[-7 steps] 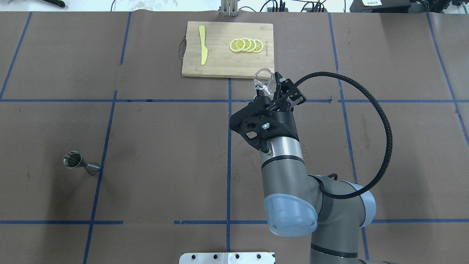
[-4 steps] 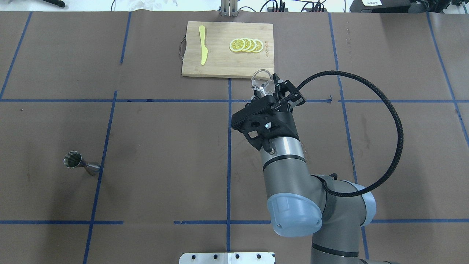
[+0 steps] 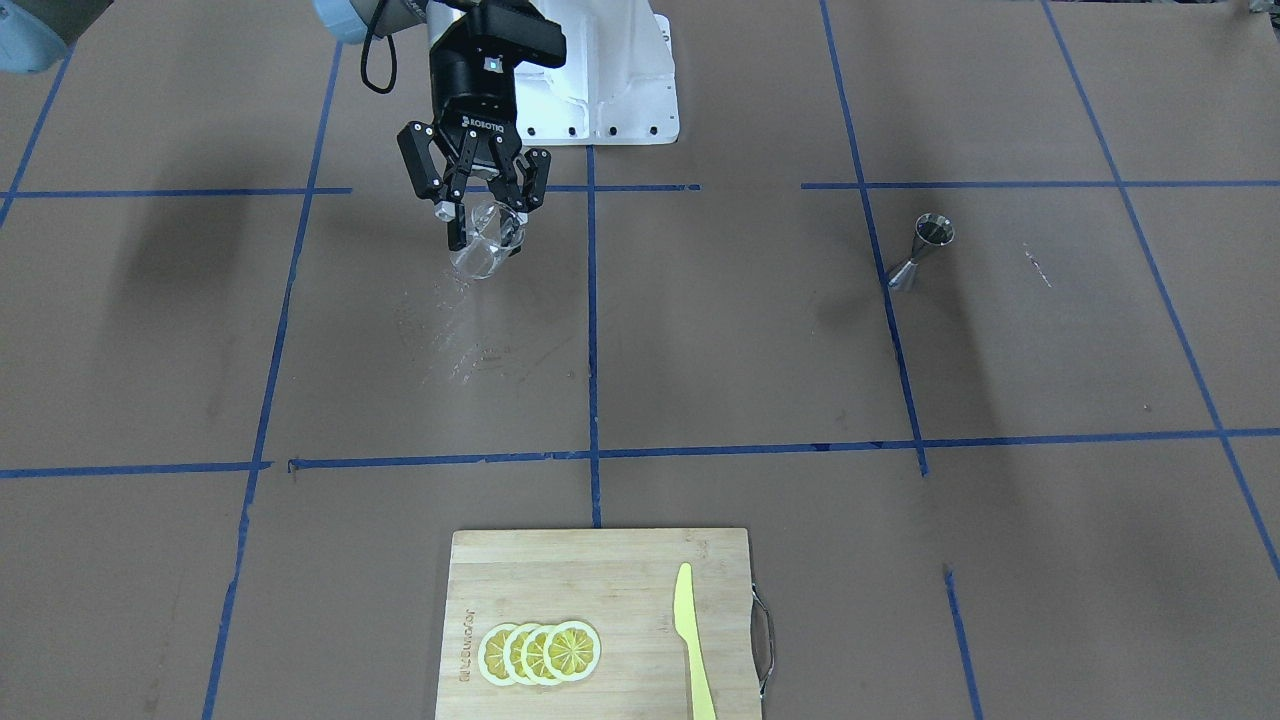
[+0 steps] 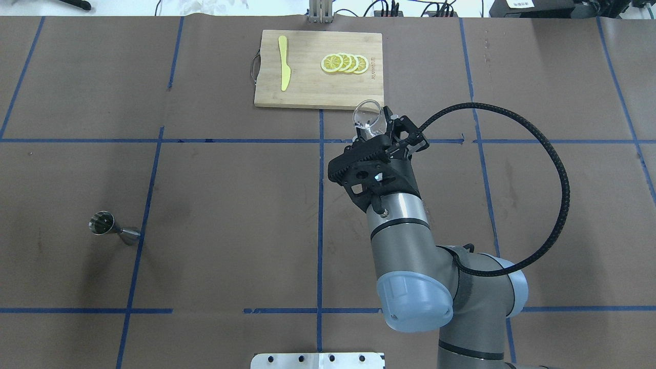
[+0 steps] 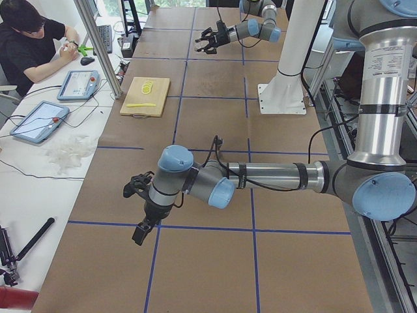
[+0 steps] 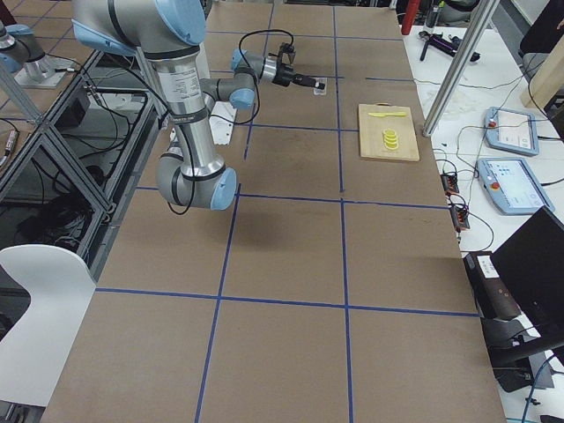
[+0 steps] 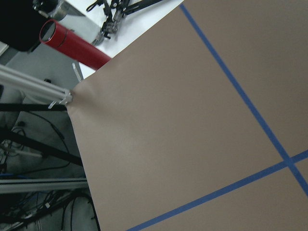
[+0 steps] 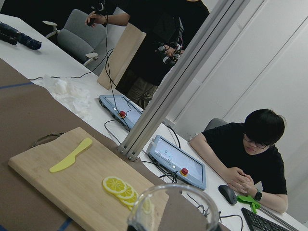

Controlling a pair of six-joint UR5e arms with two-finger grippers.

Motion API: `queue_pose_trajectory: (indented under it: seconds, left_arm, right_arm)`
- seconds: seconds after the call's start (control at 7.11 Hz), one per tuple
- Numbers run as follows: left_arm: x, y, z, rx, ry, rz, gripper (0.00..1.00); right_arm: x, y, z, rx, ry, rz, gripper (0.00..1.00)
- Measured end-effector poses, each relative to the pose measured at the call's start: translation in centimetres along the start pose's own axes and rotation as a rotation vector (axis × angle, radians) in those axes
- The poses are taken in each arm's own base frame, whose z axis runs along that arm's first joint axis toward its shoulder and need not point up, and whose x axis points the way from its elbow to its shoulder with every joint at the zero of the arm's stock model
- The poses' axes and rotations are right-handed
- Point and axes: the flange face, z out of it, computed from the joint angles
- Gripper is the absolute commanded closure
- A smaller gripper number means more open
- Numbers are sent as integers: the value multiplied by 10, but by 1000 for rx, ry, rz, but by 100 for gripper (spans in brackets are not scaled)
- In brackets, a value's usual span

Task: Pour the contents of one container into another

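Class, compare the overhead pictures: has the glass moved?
Hardly: the glass has stayed near the cutting board, held in the right gripper.

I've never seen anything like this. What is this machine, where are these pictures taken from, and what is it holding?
These are two robot arms at a paper-covered table, filmed at one moment by several cameras: one behind the robot looking down, one facing it, one at each table end, one on each wrist. The right gripper, a two-fingered claw, holds a clear glass cup above the table, near a wooden cutting board carrying lemon slices and a yellow knife. Far to the robot's left stands a small metal jigger, upright and untouched. The left arm hangs farther along the table, seen only from the side.
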Motion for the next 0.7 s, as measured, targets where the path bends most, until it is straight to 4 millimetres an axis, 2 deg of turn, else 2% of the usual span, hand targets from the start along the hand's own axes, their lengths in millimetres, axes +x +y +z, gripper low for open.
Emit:
queue_pose_trajectory:
  seconds: [0.28, 0.7]
  left_arm:
    - [10, 14, 12, -84, 200, -128, 0]
    - [16, 18, 13, -104, 272, -188, 0]
  right_arm:
    - [7, 18, 1, 5, -15, 58, 100]
    - [36, 76, 2, 6, -66, 182, 100]
